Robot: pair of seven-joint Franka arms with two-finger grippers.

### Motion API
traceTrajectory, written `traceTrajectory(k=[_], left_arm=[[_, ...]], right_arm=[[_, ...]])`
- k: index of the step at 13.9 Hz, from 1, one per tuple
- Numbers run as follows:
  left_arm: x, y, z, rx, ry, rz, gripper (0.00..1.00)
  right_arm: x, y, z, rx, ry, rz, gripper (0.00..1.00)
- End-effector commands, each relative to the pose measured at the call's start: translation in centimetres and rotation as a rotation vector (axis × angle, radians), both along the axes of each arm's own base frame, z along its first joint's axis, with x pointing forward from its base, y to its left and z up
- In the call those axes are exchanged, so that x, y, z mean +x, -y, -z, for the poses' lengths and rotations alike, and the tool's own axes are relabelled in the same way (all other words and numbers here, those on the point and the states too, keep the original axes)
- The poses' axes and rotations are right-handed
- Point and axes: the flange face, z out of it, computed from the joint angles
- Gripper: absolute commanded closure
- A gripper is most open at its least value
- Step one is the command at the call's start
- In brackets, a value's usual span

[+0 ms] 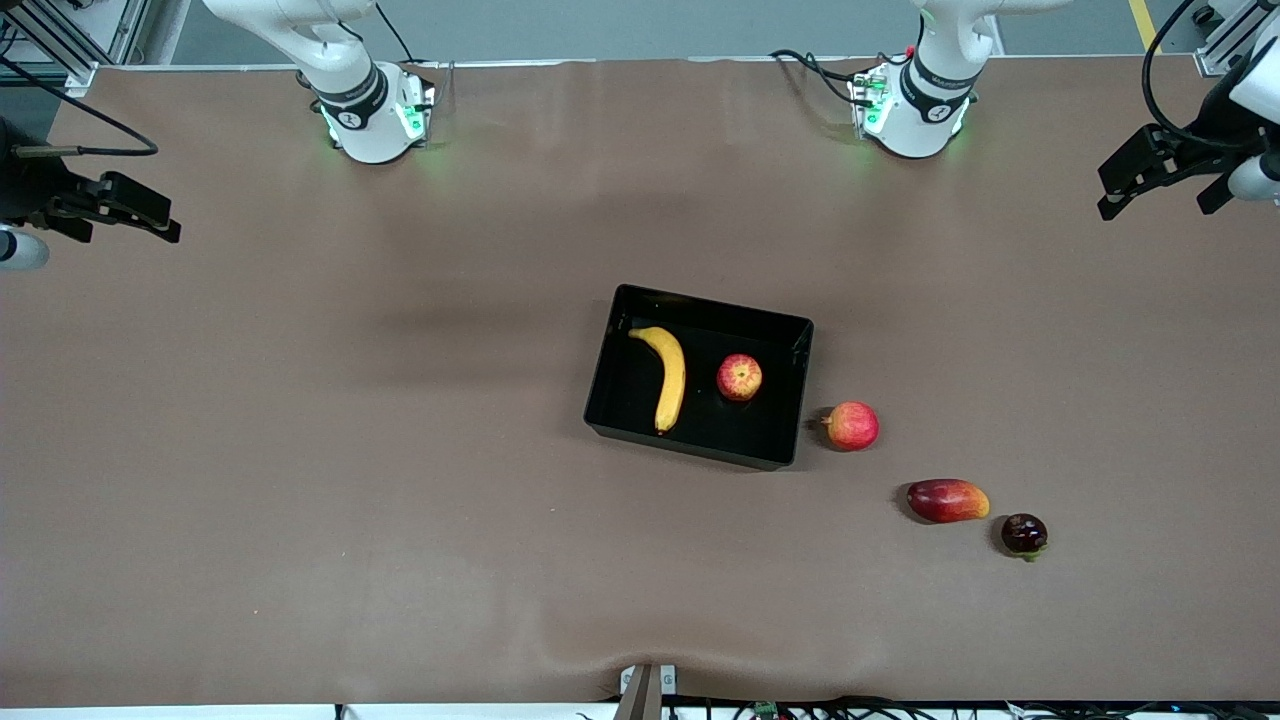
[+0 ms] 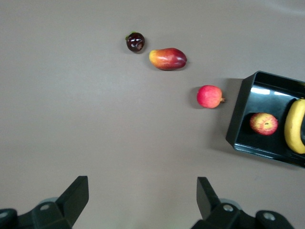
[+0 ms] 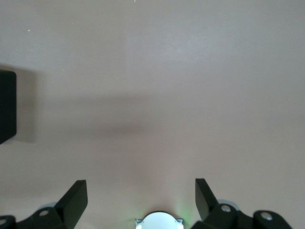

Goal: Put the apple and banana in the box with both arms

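Note:
The black box [image 1: 605, 385] stands mid-table. The yellow banana [image 1: 668, 378] and the red-and-yellow apple [image 1: 739, 377] lie in it side by side, the apple toward the left arm's end. The left wrist view also shows the box [image 2: 240, 114], the apple [image 2: 263, 123] and part of the banana [image 2: 295, 126]. My left gripper [image 1: 1160, 200] hangs open and empty over the left arm's end of the table, clear of the fruits [image 2: 143, 191]. My right gripper [image 1: 135, 215] hangs open and empty over the right arm's end [image 3: 141, 191]. Its wrist view catches one box corner [image 3: 6, 105].
Three other fruits lie outside the box toward the left arm's end: a pinkish-red round fruit [image 1: 851, 425] beside the box, an elongated red-and-orange fruit [image 1: 947, 500] and a small dark fruit [image 1: 1024, 534], each nearer to the front camera. The arm bases [image 1: 375, 120] [image 1: 915, 115] stand along the table's edge.

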Motion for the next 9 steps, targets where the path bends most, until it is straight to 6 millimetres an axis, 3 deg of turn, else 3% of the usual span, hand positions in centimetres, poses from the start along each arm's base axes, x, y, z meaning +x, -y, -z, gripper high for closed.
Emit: traceTrajectory(k=[1, 9], left_arm=[[0.34, 0.41, -0.27, -0.029, -0.014, 0.013, 0.00], [0.56, 0.24, -0.10, -0.028, -0.017, 0.008, 0.00]], right_arm=[[-0.61, -0.45, -0.41, 0.003, 0.016, -0.003, 0.00], [-0.61, 0.04, -0.45, 0.003, 0.019, 0.003, 0.00]])
